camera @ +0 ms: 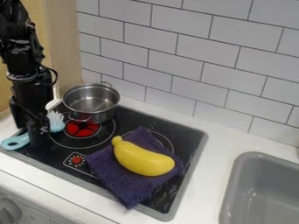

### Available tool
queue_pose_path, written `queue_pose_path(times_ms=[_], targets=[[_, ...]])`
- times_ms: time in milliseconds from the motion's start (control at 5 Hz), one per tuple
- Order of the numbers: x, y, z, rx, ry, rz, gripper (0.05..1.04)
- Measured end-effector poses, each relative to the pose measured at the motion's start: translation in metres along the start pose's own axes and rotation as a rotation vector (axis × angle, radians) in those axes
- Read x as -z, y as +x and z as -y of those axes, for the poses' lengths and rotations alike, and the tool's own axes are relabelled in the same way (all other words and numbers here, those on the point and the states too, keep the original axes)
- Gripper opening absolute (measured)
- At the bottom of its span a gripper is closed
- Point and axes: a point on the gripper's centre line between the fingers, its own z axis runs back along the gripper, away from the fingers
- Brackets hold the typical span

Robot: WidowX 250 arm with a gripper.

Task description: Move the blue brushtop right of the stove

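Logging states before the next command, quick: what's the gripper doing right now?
Gripper: down at the blue brush; open or closed on it, cannot be told.

White counter [205,186] with black stove [189,140] inset; on the stovetop, a metal pot [96,115] at back left, purple cloth [119,180] front right, blue brush [23,139] at left edge.

High, fairly near; slants down over stove [131,115] toward wall [187,57].
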Motion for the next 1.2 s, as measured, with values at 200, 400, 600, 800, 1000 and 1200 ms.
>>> queue_pose_path(times_ms=[200,400,600,800,1000,1200], targets=[[0.0,0.002,0.002,0.026,-0.017,0.018,0.643],[0.0,-0.004,0.003,0.031,-0.004,-0.008,0.366],[-0.008,-0.014,0.006,-0.018,0.021,-0.04,0.32],[-0.019,-0.022,0.002,-0.147,0.067,-0.073,0.32],[-0.039,-0.028,0.008,-0.306,0.092,-0.098,0.32],[-0.059,-0.015,0.032,-0.356,0.069,-0.084,0.32]])
